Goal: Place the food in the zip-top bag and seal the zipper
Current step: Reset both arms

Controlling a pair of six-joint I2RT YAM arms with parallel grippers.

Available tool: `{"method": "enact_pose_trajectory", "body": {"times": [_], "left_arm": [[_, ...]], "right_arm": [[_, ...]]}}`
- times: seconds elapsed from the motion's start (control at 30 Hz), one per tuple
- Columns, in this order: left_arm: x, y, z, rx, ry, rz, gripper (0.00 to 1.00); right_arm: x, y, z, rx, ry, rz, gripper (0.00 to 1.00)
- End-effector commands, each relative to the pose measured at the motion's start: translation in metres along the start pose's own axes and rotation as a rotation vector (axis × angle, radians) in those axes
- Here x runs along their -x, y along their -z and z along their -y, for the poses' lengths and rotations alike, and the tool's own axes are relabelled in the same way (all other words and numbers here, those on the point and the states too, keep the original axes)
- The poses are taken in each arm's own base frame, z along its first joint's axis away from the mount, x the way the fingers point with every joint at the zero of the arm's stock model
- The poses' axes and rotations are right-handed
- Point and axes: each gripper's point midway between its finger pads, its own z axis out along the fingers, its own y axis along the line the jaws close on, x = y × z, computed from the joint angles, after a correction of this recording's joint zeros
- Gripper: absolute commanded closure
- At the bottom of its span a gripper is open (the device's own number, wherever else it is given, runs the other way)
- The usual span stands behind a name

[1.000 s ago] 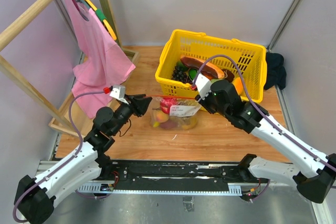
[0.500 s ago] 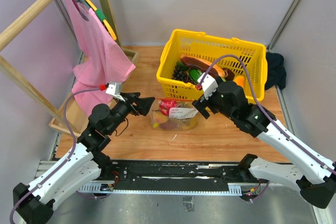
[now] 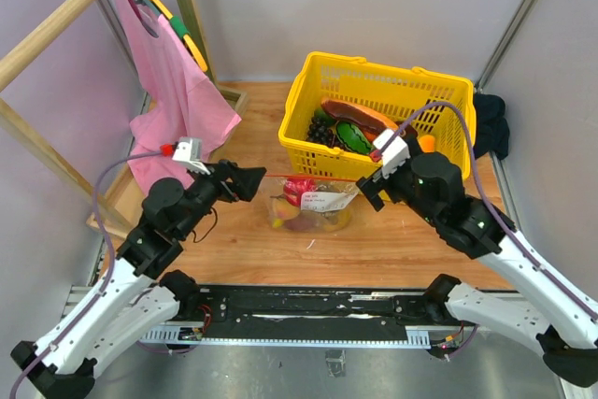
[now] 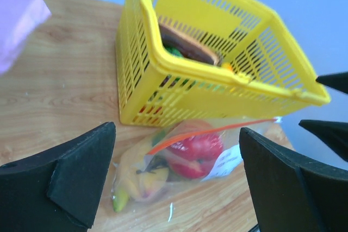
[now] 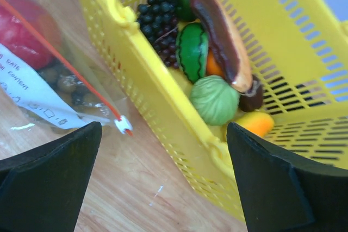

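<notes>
The zip-top bag (image 3: 313, 205) lies on the wooden table in front of the basket, apart from both grippers. Its zipper (image 3: 313, 177) runs as a straight red strip along the far edge, with a white slider (image 5: 124, 125) at the right end. Inside, the food shows as a red piece (image 4: 198, 150), a yellow-orange fruit (image 4: 138, 180) and small brown balls (image 5: 68, 84). My left gripper (image 3: 254, 178) hovers open just left of the bag, facing it (image 4: 176, 130). Just right of the bag, my right gripper (image 3: 366, 193) is open and empty (image 5: 164, 127).
A yellow mesh basket (image 3: 374, 67) behind the bag holds a bread roll (image 5: 217, 31), dark grapes (image 5: 157, 12) and green vegetables (image 5: 215, 99). A pink cloth (image 3: 173, 100) hangs from a wooden rack (image 3: 56, 21) at the left. A dark cloth (image 3: 491, 123) lies at the far right.
Both grippers have opened wide and drawn back from the ends of the red strip, the left to the left and the right to the right. The bag stays on the table.
</notes>
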Motion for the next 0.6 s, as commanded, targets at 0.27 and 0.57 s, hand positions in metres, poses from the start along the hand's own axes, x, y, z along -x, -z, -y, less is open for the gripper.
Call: {"method": "enact_pose_trajectory", "body": {"times": [0.27, 0.57], "left_arm": [[0.091, 0.064, -0.017, 0.214, -0.022, 0.227, 0.01], [0.073, 0.079, -0.05, 0.261, -0.037, 0.351, 0.01]], "right_arm": [[-0.017, 0.094, 0.111, -0.672, -0.32, 0.186, 0.02], [-0.029, 0.122, 0.108, -0.652, -0.32, 0.355, 0.02]]}}
